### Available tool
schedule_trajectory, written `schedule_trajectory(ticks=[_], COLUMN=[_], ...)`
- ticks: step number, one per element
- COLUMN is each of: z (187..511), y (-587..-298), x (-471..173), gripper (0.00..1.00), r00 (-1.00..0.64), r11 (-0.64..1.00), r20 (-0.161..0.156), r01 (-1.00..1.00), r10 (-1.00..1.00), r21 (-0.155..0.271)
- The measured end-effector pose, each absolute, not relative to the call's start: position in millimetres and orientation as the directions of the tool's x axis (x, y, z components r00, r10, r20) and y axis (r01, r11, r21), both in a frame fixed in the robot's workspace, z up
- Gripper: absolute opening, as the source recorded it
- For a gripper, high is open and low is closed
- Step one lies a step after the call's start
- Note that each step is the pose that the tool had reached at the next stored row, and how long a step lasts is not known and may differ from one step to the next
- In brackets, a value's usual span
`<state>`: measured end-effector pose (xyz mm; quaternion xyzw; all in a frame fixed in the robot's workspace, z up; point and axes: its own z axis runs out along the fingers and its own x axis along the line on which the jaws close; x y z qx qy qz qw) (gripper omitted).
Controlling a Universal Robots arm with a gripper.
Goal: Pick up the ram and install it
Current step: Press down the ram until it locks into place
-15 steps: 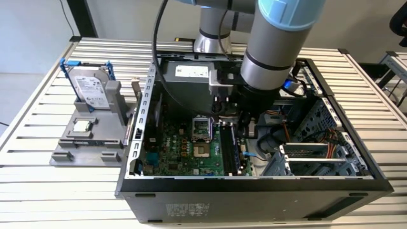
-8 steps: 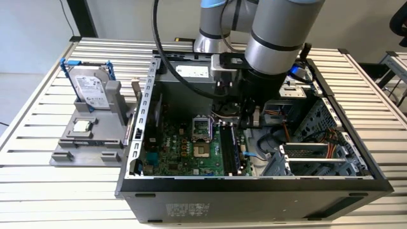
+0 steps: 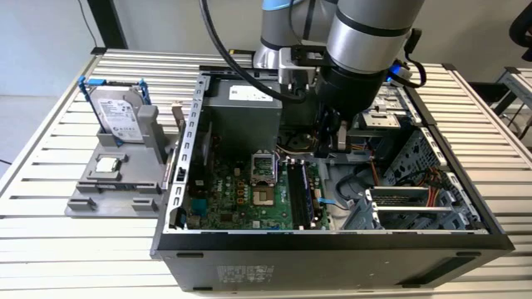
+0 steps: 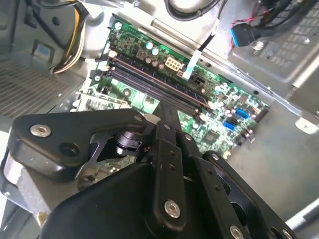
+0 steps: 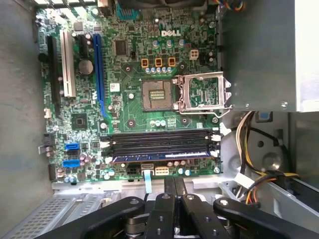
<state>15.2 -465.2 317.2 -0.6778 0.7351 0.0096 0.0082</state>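
Black gripper [image 5: 174,185] fingers are pressed together, holding nothing. They hang over the green motherboard [image 5: 130,107] inside the computer case [image 3: 332,240]. At the gripper's 12 o'clock, the ram [image 5: 160,159] sits in the memory slots [image 5: 160,141].

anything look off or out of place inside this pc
The CPU socket sits empty, with its metal retention frame flipped open beside it. Otherwise nothing looks spilled, broken or askew on the motherboard.
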Motion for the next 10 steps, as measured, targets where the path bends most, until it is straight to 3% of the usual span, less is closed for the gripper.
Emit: schedule_trajectory(ticks=[10], z=[317.9], y=[-465.1], x=[15.2], gripper=[0.00], r00=[-0.081], r11=[0.081], r20=[-0.023], r01=[-0.997], r10=[-0.996], r21=[0.003])
